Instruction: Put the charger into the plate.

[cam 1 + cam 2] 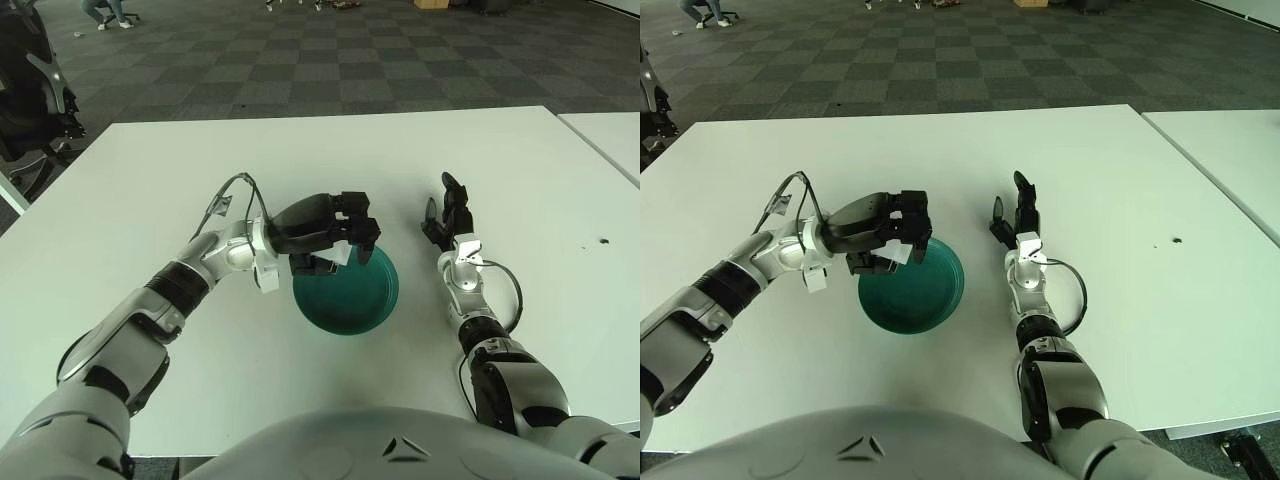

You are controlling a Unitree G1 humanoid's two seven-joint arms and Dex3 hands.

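Note:
A dark green round plate (362,302) lies on the white table (520,160), near the middle. My left hand (335,232) hovers low over the plate's back-left rim, its dark fingers curled around a small white charger (344,256), of which only a sliver shows beneath the fingers. The charger hangs just above the plate's edge; whether it touches the plate I cannot tell. My right hand (447,213) shows to the right of the plate, fingers upright and spread, holding nothing.
A second white table (610,135) adjoins at the right edge. A black chair (35,90) stands off the table's far left corner. A small dark spot (605,241) marks the table at right. A thin cable (225,200) loops over my left forearm.

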